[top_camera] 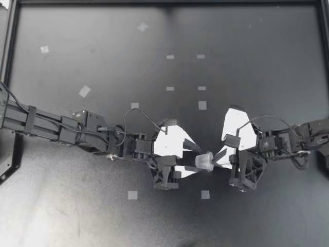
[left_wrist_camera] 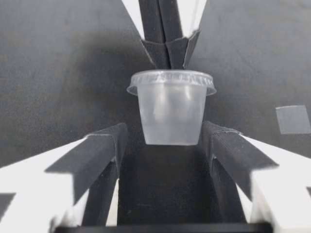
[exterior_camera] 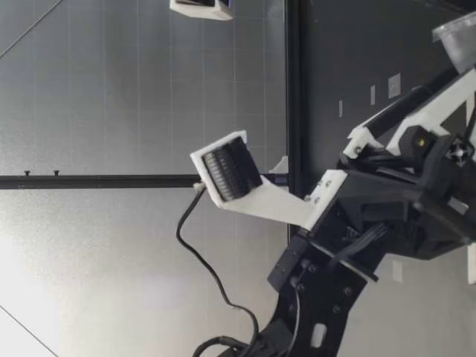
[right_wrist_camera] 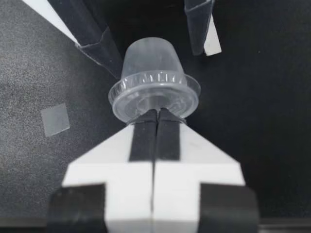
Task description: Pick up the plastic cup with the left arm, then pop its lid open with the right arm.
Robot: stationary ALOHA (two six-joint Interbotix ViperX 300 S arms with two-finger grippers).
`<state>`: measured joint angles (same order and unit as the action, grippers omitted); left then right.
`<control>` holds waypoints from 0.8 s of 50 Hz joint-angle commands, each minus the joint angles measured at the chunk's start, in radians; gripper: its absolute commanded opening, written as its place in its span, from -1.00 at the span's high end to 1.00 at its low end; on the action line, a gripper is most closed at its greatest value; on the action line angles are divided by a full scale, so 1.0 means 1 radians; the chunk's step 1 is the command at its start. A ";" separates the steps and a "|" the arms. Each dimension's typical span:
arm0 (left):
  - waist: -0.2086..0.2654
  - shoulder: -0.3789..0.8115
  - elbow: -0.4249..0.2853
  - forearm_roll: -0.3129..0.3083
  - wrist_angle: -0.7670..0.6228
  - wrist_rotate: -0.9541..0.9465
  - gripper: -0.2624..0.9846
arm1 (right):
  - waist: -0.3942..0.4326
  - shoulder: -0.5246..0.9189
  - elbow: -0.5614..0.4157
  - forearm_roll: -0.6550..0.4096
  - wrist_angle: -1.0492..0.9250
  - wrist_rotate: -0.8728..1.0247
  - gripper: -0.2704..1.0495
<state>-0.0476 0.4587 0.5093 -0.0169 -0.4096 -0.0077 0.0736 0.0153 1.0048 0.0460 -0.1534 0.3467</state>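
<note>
Small clear lidded cup [top_camera: 204, 161] is seen tipped sideways between both arms, lid toward the right gripper [top_camera: 217, 160], which is pinched together on the lid's rim [right_wrist_camera: 154, 108]. The left gripper [top_camera: 194, 157] is spread, its fingers [left_wrist_camera: 104, 145] flanking the cup's base; firm contact is not shown. A transfer seems in hand. Next, a square closing on the cup's wall is called for.

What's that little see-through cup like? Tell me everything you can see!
The small lidded cup is cloudy, see-through plastic, narrower at its base, and looks empty. Its ridged lid has a rim that sticks out. It lies tipped sideways between the two grippers. My right gripper pinches the lid's rim, fingers shut together. The base points into my left gripper, whose open fingers stand either side of it; whether they touch it is unclear.
</note>
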 commanded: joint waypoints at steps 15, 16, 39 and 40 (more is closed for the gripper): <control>-0.003 -0.020 -0.023 0.002 -0.003 0.000 -0.39 | 0.006 -0.009 -0.011 0.000 -0.012 0.002 0.77; -0.003 -0.020 -0.023 0.002 -0.005 0.000 -0.39 | 0.006 -0.011 -0.011 0.000 -0.012 0.002 0.77; -0.006 -0.012 -0.038 0.002 -0.003 0.000 -0.06 | 0.006 -0.034 -0.008 0.000 -0.012 0.003 0.77; -0.006 -0.014 -0.038 0.002 -0.003 0.000 -0.05 | 0.006 -0.035 -0.008 0.000 -0.012 0.003 0.77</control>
<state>-0.0506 0.4648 0.4909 -0.0169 -0.4096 -0.0077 0.0752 0.0107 1.0048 0.0460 -0.1565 0.3482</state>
